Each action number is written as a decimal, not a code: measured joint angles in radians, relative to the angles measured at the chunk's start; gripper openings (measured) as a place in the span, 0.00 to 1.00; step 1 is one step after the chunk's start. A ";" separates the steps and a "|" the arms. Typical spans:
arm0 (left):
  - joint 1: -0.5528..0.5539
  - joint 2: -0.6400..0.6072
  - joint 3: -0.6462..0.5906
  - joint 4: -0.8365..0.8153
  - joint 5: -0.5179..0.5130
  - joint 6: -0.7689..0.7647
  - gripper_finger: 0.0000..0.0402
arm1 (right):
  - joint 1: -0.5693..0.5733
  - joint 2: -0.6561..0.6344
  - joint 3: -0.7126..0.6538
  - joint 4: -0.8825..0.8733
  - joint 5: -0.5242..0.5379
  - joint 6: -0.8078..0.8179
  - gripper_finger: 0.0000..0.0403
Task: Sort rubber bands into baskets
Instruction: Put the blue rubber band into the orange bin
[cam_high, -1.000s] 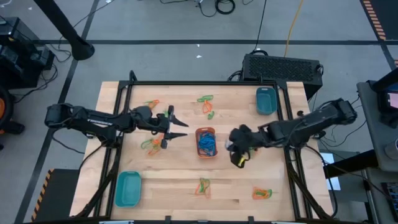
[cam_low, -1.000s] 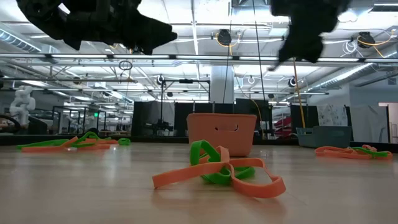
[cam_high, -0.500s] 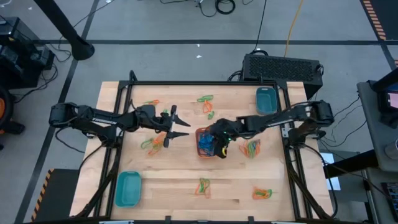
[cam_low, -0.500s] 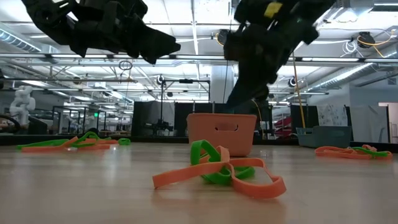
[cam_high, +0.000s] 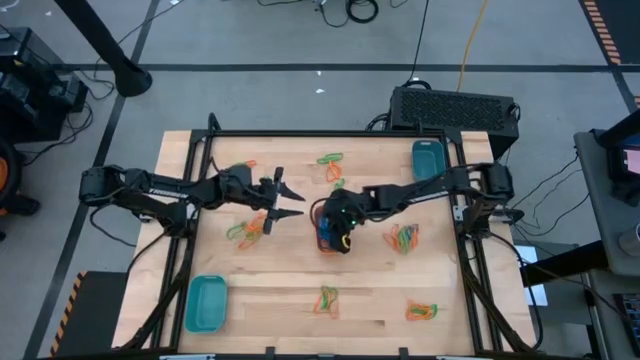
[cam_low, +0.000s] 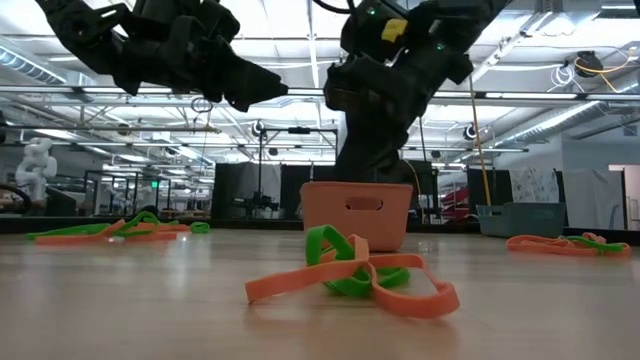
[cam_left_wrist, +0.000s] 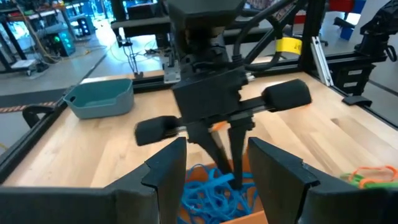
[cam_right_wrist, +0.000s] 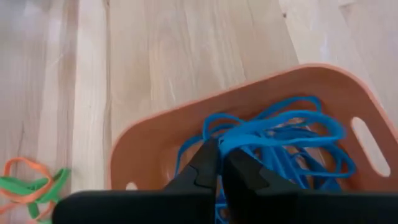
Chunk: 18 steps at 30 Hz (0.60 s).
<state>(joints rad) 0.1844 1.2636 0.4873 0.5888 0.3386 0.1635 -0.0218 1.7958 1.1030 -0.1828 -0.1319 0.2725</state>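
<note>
Wooden table (cam_high: 300, 290), centre: orange basket (cam_high: 331, 230) holding blue rubber bands (cam_right_wrist: 280, 134). Right gripper (cam_right_wrist: 217, 169), fingers nearly together, dips into it; left gripper (cam_high: 290, 199), fingers apart, hovers left.

Counts from my station, high view:

I see 3 baskets: 1 orange basket (cam_high: 331, 228) mid-table with a heap of blue bands (cam_high: 328, 232) I can't count singly, 1 teal basket (cam_high: 427, 161) at the far right, 1 teal basket (cam_high: 206, 302) at the near left. Loose orange-green band clusters: 6, e.g. (cam_high: 403, 237), (cam_high: 421, 311), (cam_high: 327, 299), (cam_high: 245, 230), (cam_high: 330, 159), (cam_high: 245, 165). 2 arms, 2 grippers: left gripper (cam_high: 292, 198), right gripper (cam_high: 343, 238).
</note>
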 joint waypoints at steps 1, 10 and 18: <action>-0.001 0.000 0.000 -0.001 0.000 0.000 0.45 | -0.002 0.003 0.006 -0.007 0.000 0.000 0.05; -0.001 0.000 0.000 0.001 0.000 0.000 0.45 | -0.004 0.003 0.018 -0.032 0.001 0.002 0.22; -0.001 0.000 0.000 0.001 -0.001 0.000 0.45 | -0.004 0.003 0.018 -0.034 -0.042 0.003 0.35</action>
<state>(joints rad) 0.1838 1.2633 0.4873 0.5902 0.3378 0.1638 -0.0258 1.7985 1.1210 -0.2164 -0.1741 0.2753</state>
